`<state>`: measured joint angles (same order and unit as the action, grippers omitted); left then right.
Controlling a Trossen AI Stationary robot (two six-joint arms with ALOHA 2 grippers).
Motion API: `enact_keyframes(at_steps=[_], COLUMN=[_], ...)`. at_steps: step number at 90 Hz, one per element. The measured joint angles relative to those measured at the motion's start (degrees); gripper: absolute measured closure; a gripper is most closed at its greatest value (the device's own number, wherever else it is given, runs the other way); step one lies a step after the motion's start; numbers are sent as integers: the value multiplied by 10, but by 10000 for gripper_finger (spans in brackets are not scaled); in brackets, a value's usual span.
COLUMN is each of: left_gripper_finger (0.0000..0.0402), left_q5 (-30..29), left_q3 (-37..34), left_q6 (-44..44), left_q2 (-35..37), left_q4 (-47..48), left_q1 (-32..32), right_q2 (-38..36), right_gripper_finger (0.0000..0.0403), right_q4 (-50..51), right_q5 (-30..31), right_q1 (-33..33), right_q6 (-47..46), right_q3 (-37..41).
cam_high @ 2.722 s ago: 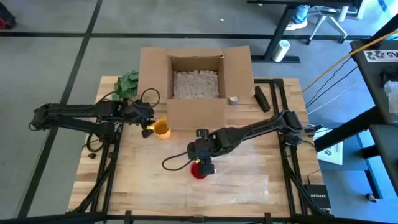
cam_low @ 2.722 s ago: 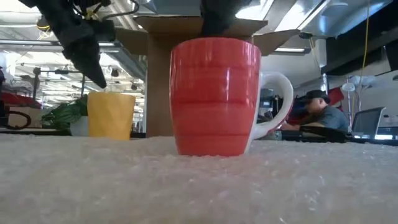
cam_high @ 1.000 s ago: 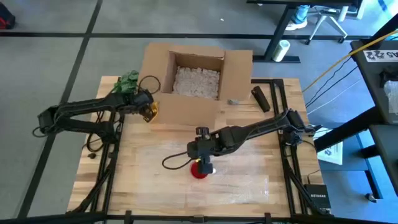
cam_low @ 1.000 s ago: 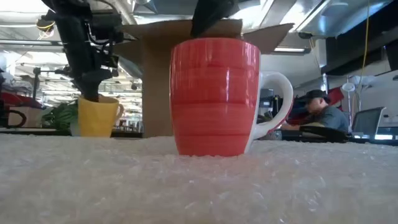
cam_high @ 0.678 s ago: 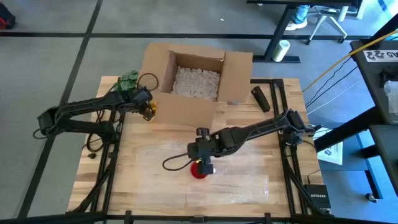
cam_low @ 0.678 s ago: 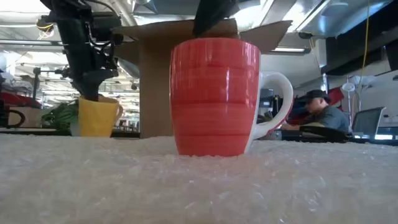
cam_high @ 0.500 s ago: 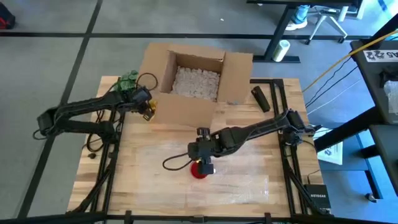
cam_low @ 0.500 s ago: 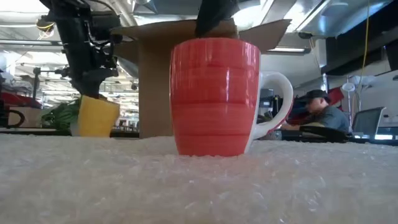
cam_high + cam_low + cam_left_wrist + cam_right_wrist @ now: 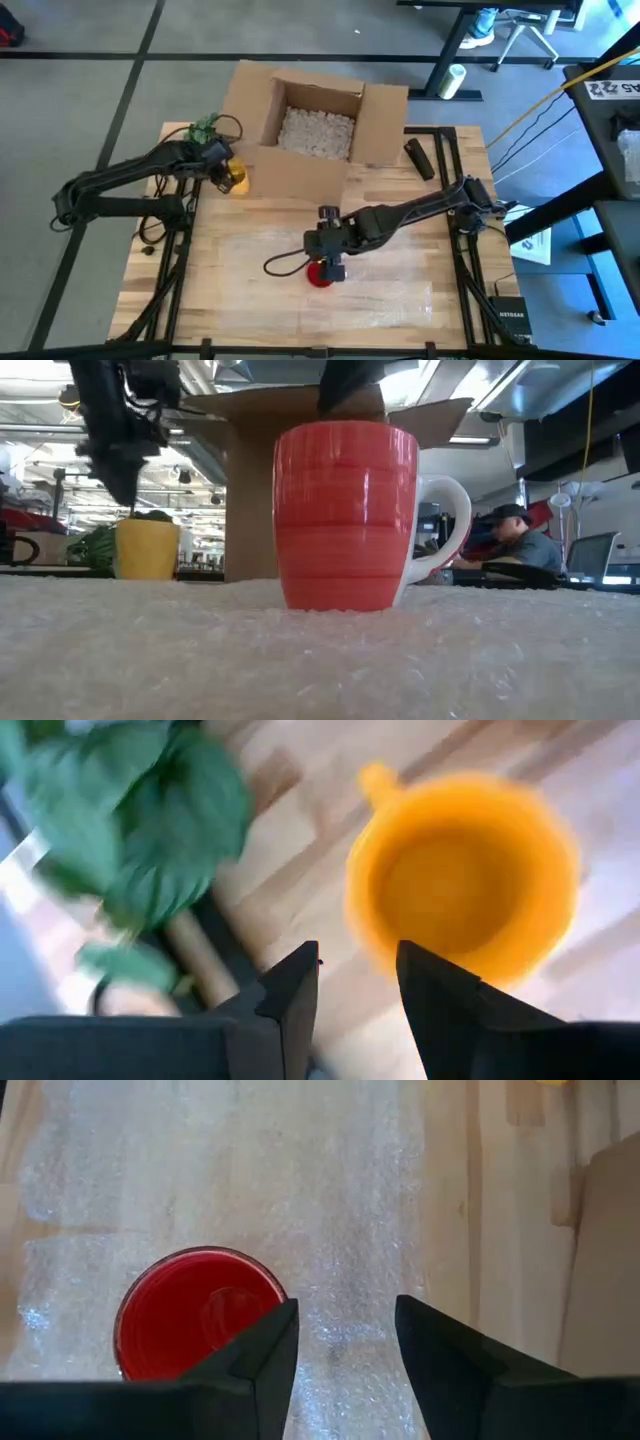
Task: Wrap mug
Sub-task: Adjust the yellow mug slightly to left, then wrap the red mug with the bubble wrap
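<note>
**Yellow mug parked at far left; red mug waits on the wrap**

Left pincer (image 9: pixel 222 170) has carried the yellow mug (image 9: pixel 236 180) away from the middle of the surface (image 9: pixel 250 300) to the far-left corner, just beside the green plant (image 9: pixel 207 127) and left of the box (image 9: pixel 312 125). The mug now stands upright on the wood. In the left wrist view the fingers are apart and empty, above the mug, so it looks released.

Red mug (image 9: pixel 322 273) has not moved: upright on the bubble wrap (image 9: pixel 400 290), near centre. Right pincer (image 9: pixel 331 263) hovers over it as before, fingers apart, not gripping.

Judgement: clutter is cleared; wrapping itself not yet begun. Next comes folding the sheet around the red mug.
</note>
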<state>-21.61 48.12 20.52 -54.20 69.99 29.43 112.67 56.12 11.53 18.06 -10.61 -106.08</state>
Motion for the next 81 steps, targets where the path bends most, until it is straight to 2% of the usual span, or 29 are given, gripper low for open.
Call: enact_keyframes(at_steps=[7,17,23,34,40,60,70,81], left_gripper_finger=[281,281,281,281,281,281,280,280], left_q5=[1,13,22,40,43,43,30,18], left_q3=[12,14,14,14,10,-61,-92,-103], left_q6=[18,37,45,46,50,10,-14,-34], left_q2=[10,39,59,95,110,108,92,76], left_q4=[33,14,-20,-112,-176,-430,-501,-536], left_q1=[-17,-71,-118,-221,-282,-467,-517,-541], right_q2=[0,0,-4,-22,-47,-163,-222,-263], right_gripper_finger=[249,249,249,249,249,249,249,249], right_q4=[7,37,81,187,207,113,53,-17], right_q5=[0,1,18,90,119,123,123,96], right_q1=[0,4,11,40,56,89,90,89], right_q6=[-6,-28,-50,-108,-141,-221,-268,-314], right_q3=[0,0,0,4,22,158,258,372])
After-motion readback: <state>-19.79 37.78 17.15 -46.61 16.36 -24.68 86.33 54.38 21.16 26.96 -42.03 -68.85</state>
